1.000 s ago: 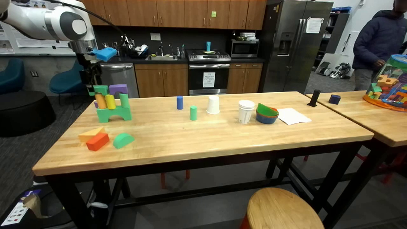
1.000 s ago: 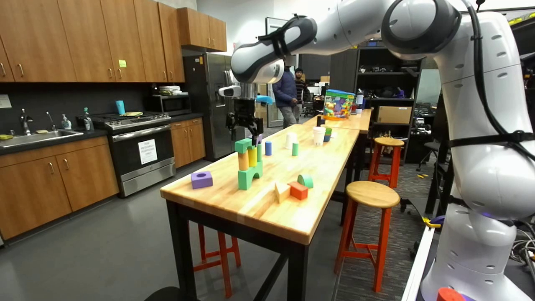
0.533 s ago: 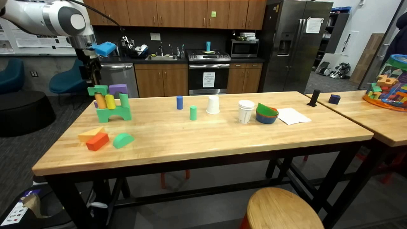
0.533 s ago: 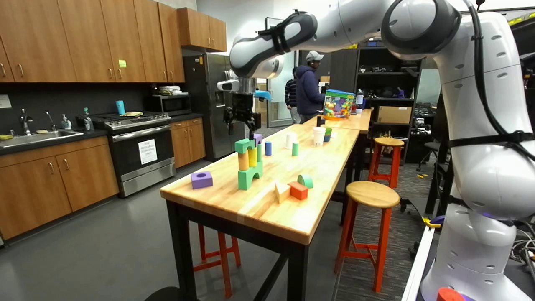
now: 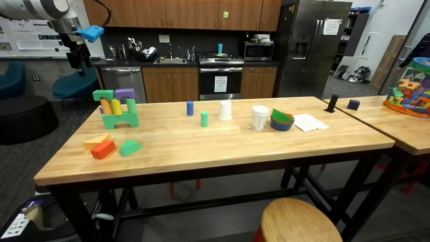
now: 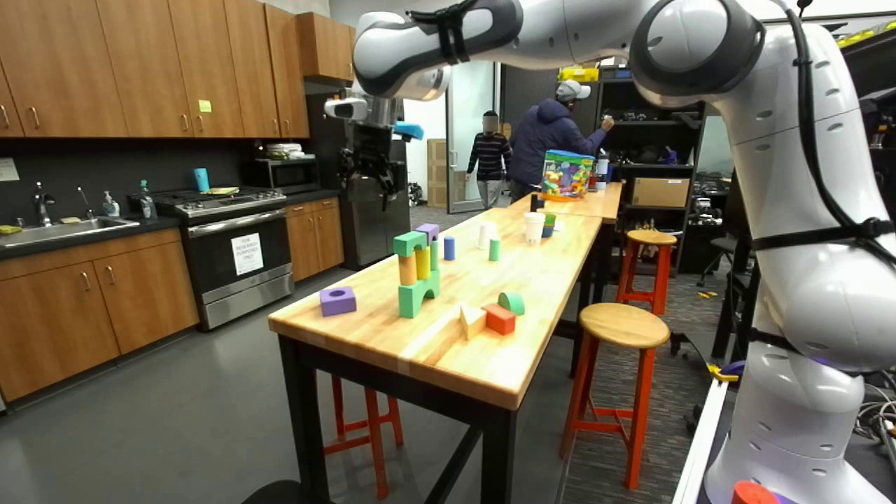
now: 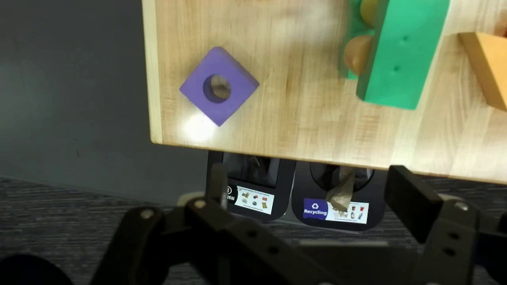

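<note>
- End effector (image 7: 307, 180): fingers (image 7: 410, 198) wide apart, pointing down. In both exterior views it hangs higher than the block stack (image 6: 423, 264), well apart from it.
- Wrist view: finger gap lines up past the edge of the table (image 7: 301, 118); a recycling bin (image 7: 377, 206) shows through it, lower down.
- Block stack, among the nearest things, is upright near one end of the table: green base arch (image 5: 120, 117), with orange cylinder (image 5: 106, 107), yellow cylinder (image 5: 117, 107) and green post (image 5: 131, 106) on it; green top arch (image 5: 104, 94) over the orange end, purple arch (image 5: 124, 92) over the post end.
- Purple block (image 7: 241, 91) with a round hole: on the table near a corner, apart from the stack.
- Orange wedge (image 5: 94, 142) and red block (image 5: 103, 150) side by side, can't tell if touching; green half-round (image 5: 130, 148) near them.
- Further along: blue cylinder (image 5: 190, 108) and loose green cylinder (image 5: 204, 119) upright, upturned white cup (image 5: 225, 111), upright paper cup (image 5: 259, 119), nested bowls (image 5: 281, 126), white sheet (image 5: 309, 123).
- Second table (image 5: 386, 126) carries a clear tub (image 5: 419, 68) of blocks.
- Background: person in dark jacket (image 6: 546, 129), person in striped top (image 6: 490, 155).
</note>
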Available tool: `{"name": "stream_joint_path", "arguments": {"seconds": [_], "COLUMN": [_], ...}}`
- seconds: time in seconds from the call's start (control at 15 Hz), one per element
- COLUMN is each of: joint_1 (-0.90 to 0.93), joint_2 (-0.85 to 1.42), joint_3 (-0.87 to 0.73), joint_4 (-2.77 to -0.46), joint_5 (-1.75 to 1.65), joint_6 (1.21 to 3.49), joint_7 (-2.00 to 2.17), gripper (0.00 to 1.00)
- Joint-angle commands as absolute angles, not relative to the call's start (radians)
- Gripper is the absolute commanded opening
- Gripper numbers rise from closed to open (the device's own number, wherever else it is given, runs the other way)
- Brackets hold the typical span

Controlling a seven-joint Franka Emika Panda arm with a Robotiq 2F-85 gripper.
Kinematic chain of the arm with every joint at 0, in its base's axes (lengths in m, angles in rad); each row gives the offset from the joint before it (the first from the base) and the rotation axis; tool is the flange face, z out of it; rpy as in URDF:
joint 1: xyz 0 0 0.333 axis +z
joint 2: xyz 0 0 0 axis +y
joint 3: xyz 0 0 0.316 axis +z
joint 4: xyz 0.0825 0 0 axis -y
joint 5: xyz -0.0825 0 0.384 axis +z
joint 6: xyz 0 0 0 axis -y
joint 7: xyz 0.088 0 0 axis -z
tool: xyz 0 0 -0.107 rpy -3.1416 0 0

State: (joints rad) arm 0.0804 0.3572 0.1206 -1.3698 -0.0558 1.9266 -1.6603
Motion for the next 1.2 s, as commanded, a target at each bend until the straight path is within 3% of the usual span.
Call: {"name": "stream_joint_path", "arguments": {"seconds": [0.0,1.13], "joint_1": [0.139,0.182], "joint_2": [0.471,0.35], "joint_3": [0.123,0.033], "joint_4": [-1.241,-1.414], "joint_5": [-0.122,-0.305], "joint_6": [1.937,2.161], "joint_7": [-1.535,-0.814], "gripper": [1.0,1.0]}}
